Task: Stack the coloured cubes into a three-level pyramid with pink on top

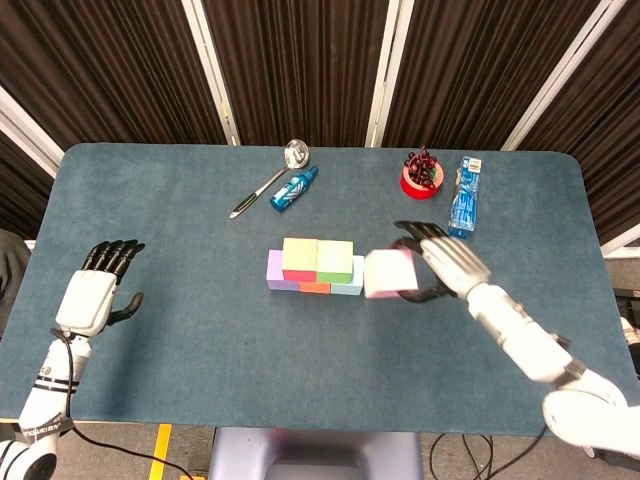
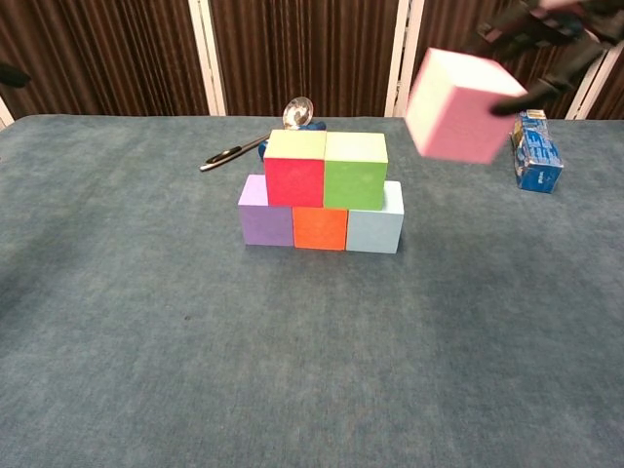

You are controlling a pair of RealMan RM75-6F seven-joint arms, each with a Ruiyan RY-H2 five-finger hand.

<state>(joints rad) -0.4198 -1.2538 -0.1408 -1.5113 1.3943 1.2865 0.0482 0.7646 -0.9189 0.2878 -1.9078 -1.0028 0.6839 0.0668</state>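
With two levels already built, right hand (image 1: 447,262) grips pink cube (image 1: 389,273) aloft, just right of and above stack (image 1: 315,267), clearing the upper cubes before centring over the red-green seam. Left hand (image 1: 92,296) spread wide, empty, near surface (image 1: 200,360) edge, well clear.

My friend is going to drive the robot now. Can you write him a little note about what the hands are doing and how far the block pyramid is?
Right hand: holds the pink cube in the air, up and to the right of the stack.
Left hand: holds nothing, fingers apart, over the table's left edge.
Done: bottom row of purple cube, orange cube and light blue cube; on top of them the red cube and green cube, side by side.
Left: bring pink over the middle of the red and green pair, set it down straight, let go.
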